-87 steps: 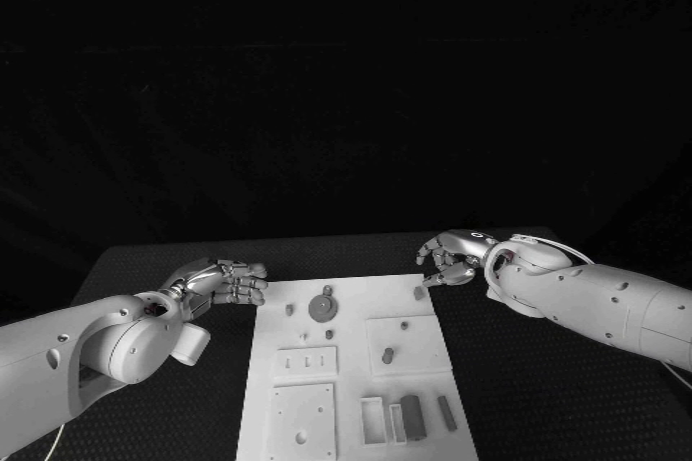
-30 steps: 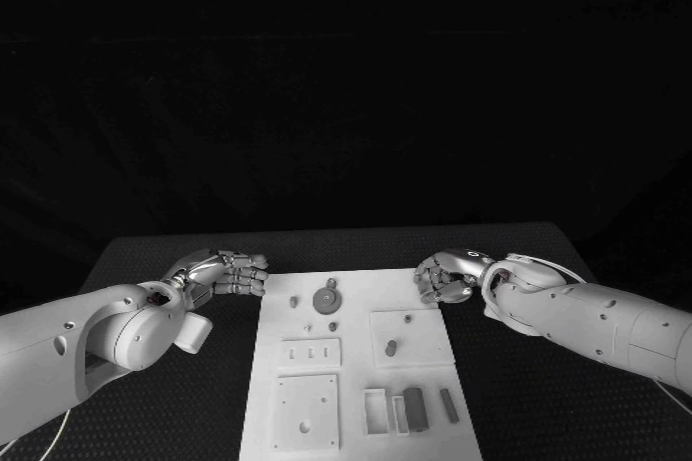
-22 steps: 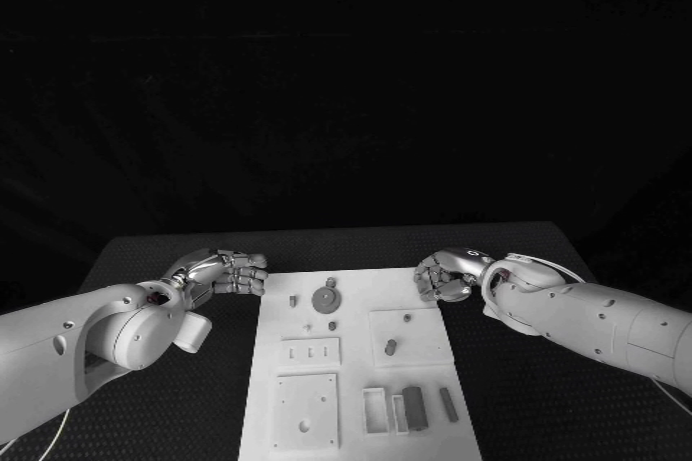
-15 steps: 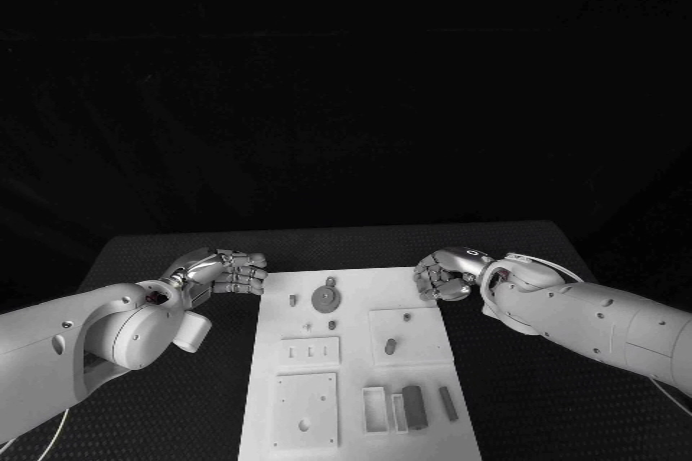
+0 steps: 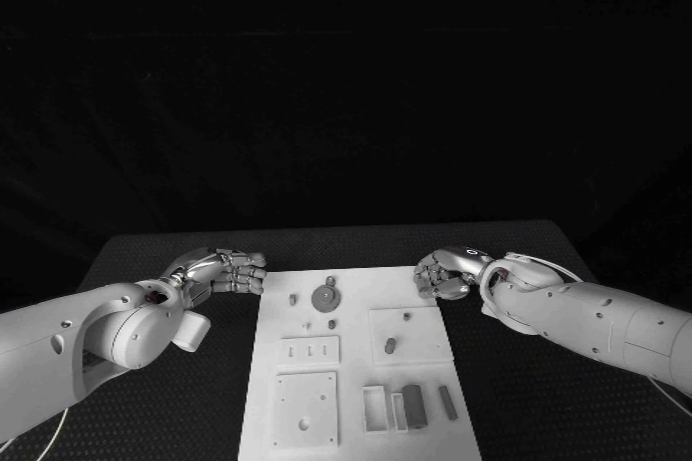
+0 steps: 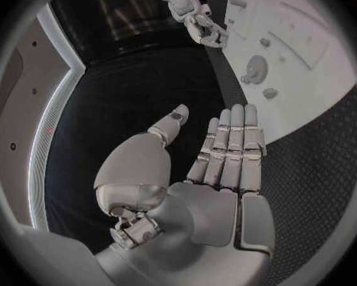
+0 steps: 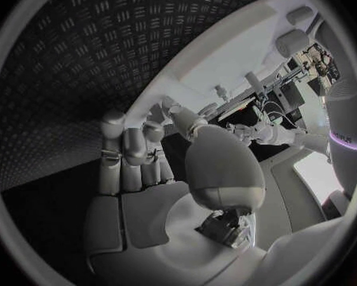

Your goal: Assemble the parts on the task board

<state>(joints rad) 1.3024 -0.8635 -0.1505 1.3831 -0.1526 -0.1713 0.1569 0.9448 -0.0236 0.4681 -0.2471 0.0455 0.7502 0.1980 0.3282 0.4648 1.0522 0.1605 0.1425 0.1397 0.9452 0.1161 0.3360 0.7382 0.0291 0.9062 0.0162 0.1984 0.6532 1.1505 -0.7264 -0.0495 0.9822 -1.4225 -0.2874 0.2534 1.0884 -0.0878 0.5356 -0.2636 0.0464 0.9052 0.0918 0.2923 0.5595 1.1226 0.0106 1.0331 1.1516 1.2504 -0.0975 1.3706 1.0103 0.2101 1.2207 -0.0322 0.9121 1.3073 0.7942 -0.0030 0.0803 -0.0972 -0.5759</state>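
The task board (image 5: 361, 361) lies flat in the middle of the table (image 5: 173, 256), running from between my two hands toward the near edge. My left hand (image 5: 219, 273) hovers just beside the board's far left corner, off the plate and over the bare table. Its fingers (image 6: 226, 143) look curled in from above, while the left wrist view shows them lying straight and close together with the thumb apart; nothing is in them, and I cannot tell for sure whether they are clenched. My right hand (image 5: 444, 274) sits at the board's far right corner, its fingers (image 7: 127, 149) curled into a loose fist around a small grey part.

A round part (image 5: 326, 299) lies at the far end of the board, between my hands and touching neither. A small oval part (image 5: 388, 347) lies further toward me. Three long parts (image 5: 415, 406) lie side by side at the near right. The table is black with a raised tread pattern, and the room behind it is dark.
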